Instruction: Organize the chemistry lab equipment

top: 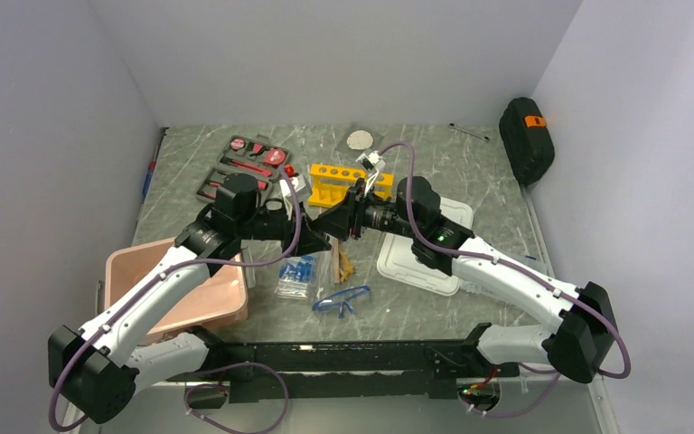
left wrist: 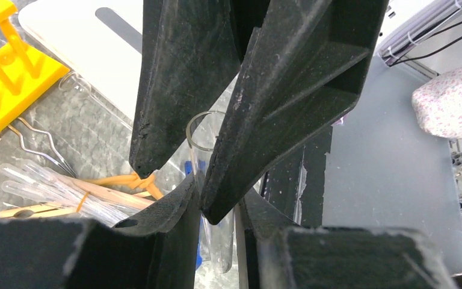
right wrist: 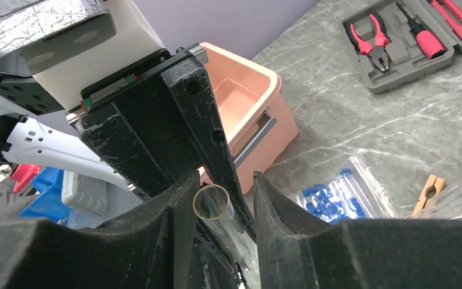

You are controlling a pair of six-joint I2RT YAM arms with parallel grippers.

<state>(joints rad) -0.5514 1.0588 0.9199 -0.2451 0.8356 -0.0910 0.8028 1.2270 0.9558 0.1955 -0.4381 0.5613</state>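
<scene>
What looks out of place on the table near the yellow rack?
One clear glass tube lies loose on its side on the table beside the yellow rack, not standing in a hole. It could probably roll.

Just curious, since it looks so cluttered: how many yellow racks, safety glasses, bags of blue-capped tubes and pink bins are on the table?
Yellow test-tube rack: 1
Safety glasses: 1
Bag of blue-capped tubes: 1
Pink bin: 1
Total: 4
</scene>
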